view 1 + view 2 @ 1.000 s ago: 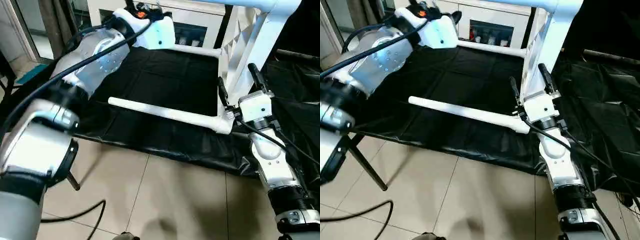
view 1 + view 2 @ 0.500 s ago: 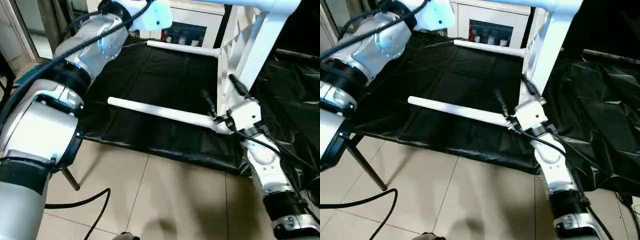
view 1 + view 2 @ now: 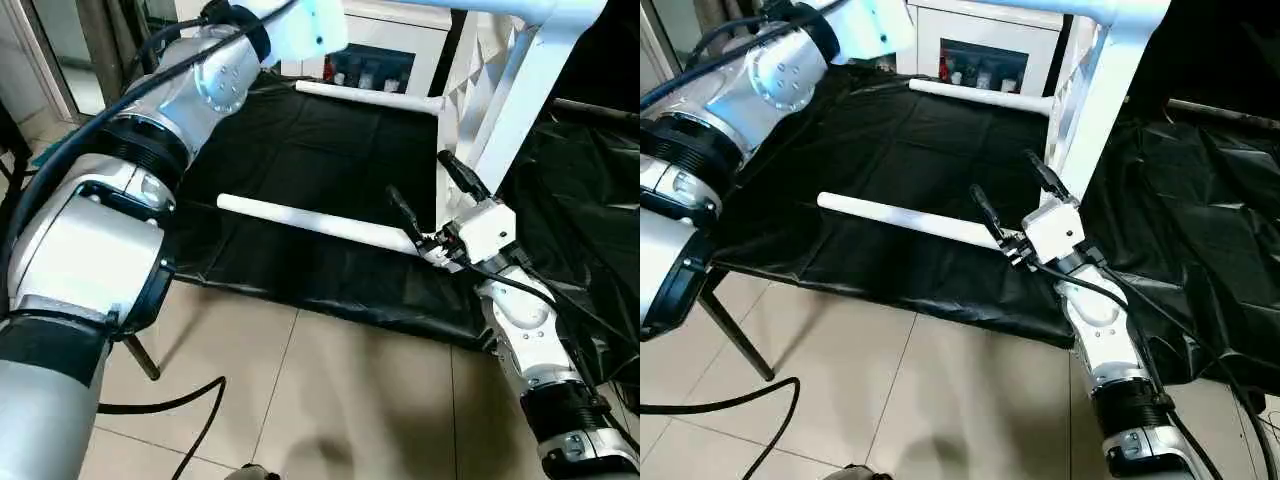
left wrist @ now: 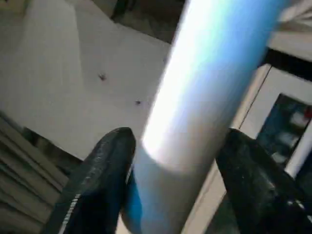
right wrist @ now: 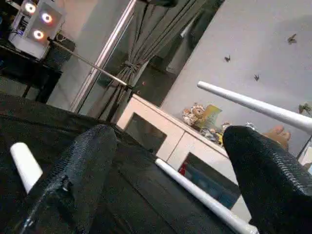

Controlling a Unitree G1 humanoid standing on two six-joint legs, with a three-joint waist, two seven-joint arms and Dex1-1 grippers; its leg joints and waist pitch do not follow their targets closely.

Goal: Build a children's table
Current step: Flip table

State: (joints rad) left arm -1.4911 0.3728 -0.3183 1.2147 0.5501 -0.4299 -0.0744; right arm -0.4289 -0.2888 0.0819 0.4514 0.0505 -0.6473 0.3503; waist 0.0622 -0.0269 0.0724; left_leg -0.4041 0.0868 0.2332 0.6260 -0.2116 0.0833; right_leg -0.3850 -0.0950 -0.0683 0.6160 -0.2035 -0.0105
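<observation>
The children's table lies on its side on a black sheet [image 3: 320,150]. Its ribbed white tabletop [image 3: 468,85] stands upright at the right, and its legs point left. The near leg [image 3: 310,222] lies low over the sheet, the far leg [image 3: 365,98] is behind it, and an upper leg [image 3: 520,8] runs along the top. My left arm reaches up and back. My left gripper [image 4: 178,139] has its fingers [image 4: 105,175] pressed on both sides of a white leg [image 4: 204,73]. My right gripper [image 3: 427,192] is open above the near leg's socket end, with nothing between its fingers.
A white glass-doored cabinet [image 3: 385,62] stands behind the sheet. Tiled floor [image 3: 330,380] lies in front, with a black cable [image 3: 170,400] and a metal stand leg [image 3: 140,360] at the left. Crumpled black sheet [image 3: 590,170] covers the right side.
My right gripper has swung down and left from the tabletop's edge to the near leg's socket end. My left arm has risen toward the upper leg, and its fingers have closed in.
</observation>
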